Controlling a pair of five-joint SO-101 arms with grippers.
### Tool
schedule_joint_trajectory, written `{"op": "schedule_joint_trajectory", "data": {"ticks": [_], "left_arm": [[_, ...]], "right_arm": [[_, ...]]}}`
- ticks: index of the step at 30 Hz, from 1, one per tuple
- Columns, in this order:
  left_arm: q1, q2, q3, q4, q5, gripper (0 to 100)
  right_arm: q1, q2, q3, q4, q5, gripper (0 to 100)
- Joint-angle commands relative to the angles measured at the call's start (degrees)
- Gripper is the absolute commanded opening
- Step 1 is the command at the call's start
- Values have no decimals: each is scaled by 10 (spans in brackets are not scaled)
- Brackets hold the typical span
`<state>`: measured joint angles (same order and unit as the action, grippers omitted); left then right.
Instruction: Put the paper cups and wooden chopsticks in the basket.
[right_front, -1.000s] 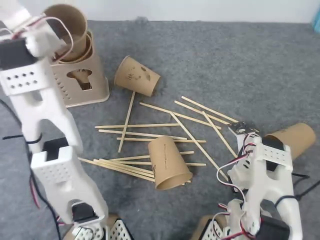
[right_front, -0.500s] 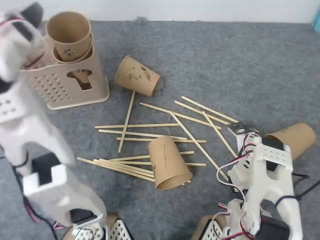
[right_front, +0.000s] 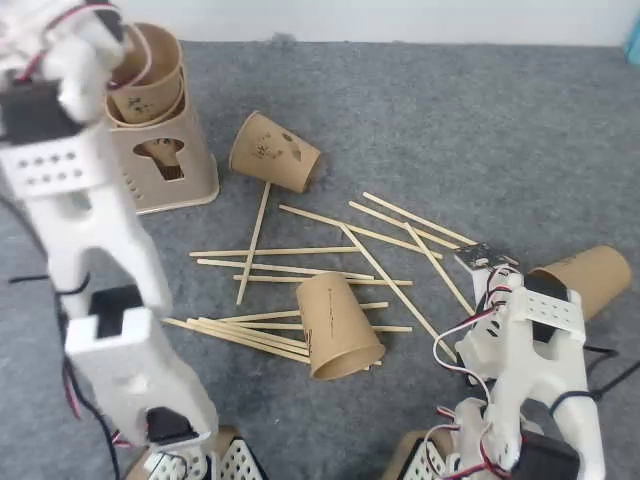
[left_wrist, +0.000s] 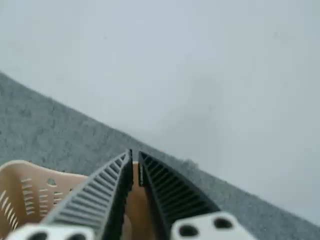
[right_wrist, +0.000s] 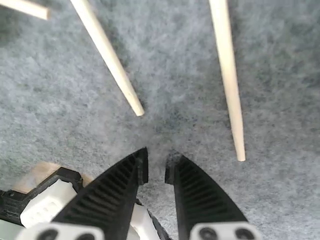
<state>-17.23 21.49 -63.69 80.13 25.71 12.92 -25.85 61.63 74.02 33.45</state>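
Observation:
A beige slotted basket stands at the back left with paper cups stacked in it. My left gripper hovers at the top cup's left rim. Its fingers are shut, and the cup's brown shows through the thin slit between them. Three more cups lie on their sides: one beside the basket, one mid-table and one at the right. Several wooden chopsticks are scattered across the middle. My right gripper is slightly open just above the carpet, near two chopstick ends.
Grey carpet covers the table, and a pale wall runs along the back. The right arm stands at the front right, next to the right-hand cup. The basket rim shows beside the left fingers.
The cup held at a tilt over the basket a second ago now sits nested in the stack. The left arm swung left off it, then came back over the rim. The right arm stayed still.

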Motion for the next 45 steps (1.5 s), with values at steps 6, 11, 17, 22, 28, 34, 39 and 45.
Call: {"op": "schedule_joint_trajectory", "data": {"ticks": [6, 11, 17, 22, 28, 34, 39, 45], "left_arm": [[2, 76, 6, 6, -68, 9], [-23, 101, 2, -4, -97, 9], [-60, 109, 7, -9, -113, 9], [-40, 123, 7, 15, -140, 9], [-14, 163, 7, 25, -143, 9], [7, 191, 3, 28, -143, 9], [10, 180, -36, 33, -142, 10], [19, 143, -195, 103, -142, 13]], "right_arm": [[-4, -21, -4, -3, 11, 69], [-4, -21, -5, -4, 11, 69], [-4, -21, -5, -4, 11, 69], [-4, -21, -5, -5, 11, 69], [-4, -21, -5, -4, 9, 69], [-4, -21, -5, -4, 11, 69], [-4, -21, -5, -4, 11, 69], [-4, -21, -5, -4, 11, 69]]}}
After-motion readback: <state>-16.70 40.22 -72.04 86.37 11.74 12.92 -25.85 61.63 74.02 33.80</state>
